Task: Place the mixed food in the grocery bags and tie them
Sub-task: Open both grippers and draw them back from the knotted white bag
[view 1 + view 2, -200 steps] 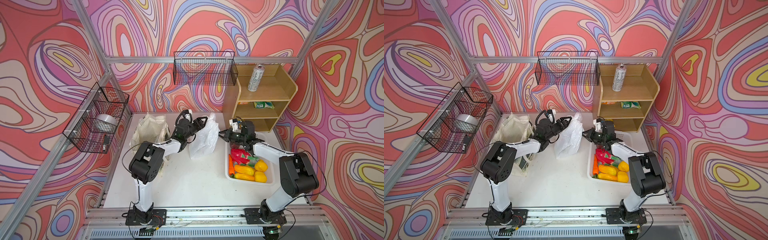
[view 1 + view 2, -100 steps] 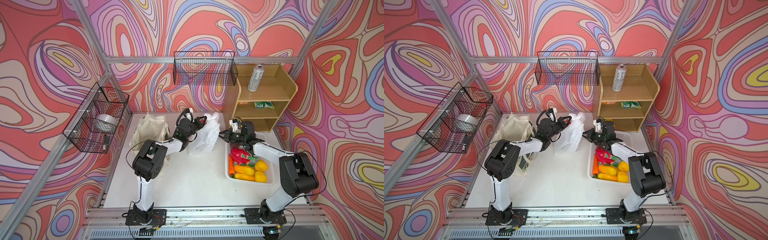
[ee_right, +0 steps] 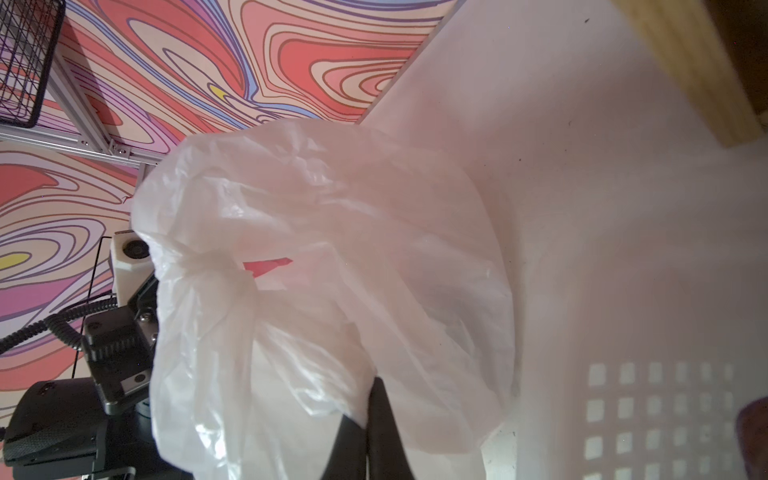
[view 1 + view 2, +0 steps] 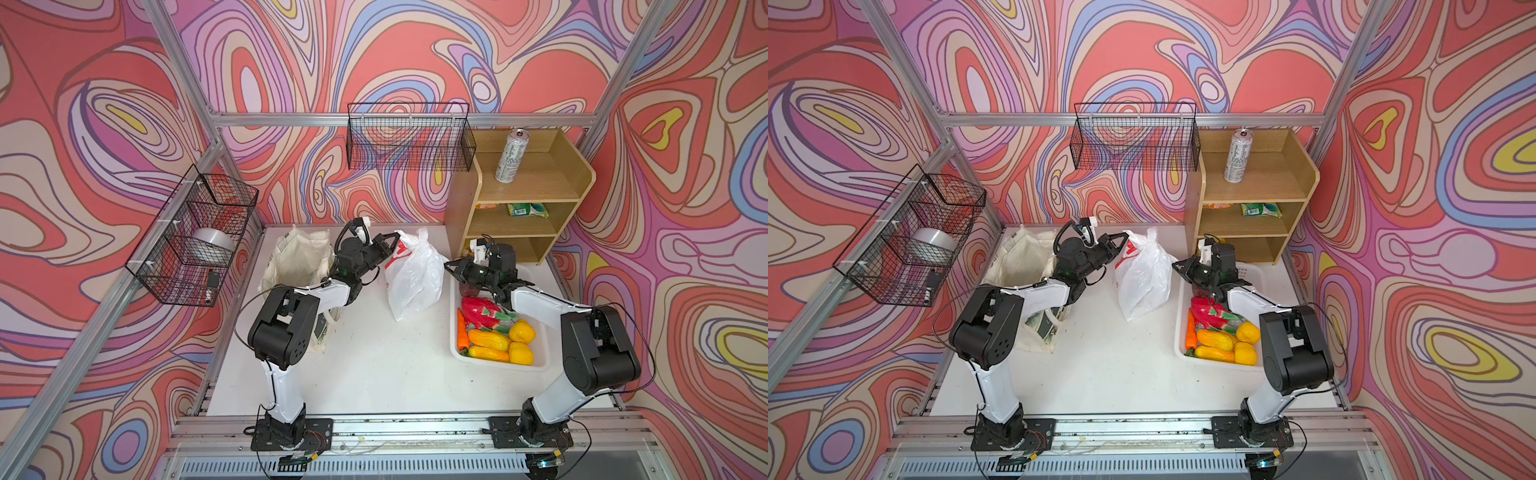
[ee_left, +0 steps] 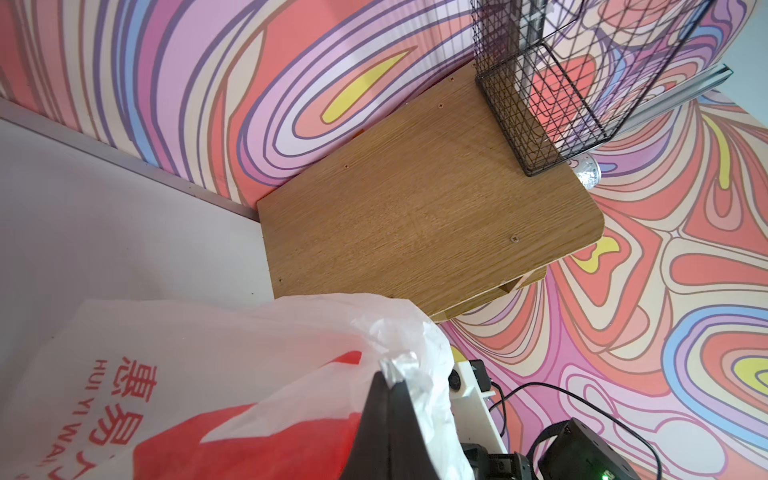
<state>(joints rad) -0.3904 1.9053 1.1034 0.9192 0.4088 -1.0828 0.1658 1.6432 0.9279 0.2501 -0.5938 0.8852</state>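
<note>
Hidden/unclear: canvas tote sits just behind left gripper; lower part covered by L arm, inside not seen. Plastic bag stands between left gripper and right gripper; contents unreadable thru film. Dark purple piece under R wrist is mostly covered, can't ID.

Counts: 2 bags. 2 wire baskets on walls. 1 white basket under R forearm w/ 1 dragon fruit, 1 carrot, 4 yellow veg. Beyond right gripper, shelf unit: 1 can on top, 1 green snack packet mid shelf.

Pose: L elbow bent, forearm reaching fwd. Its fingertips are pinched tight on bag's top edge. R arm reaches across basket. Its fingertips are closed on bag film, opposite side.
</note>
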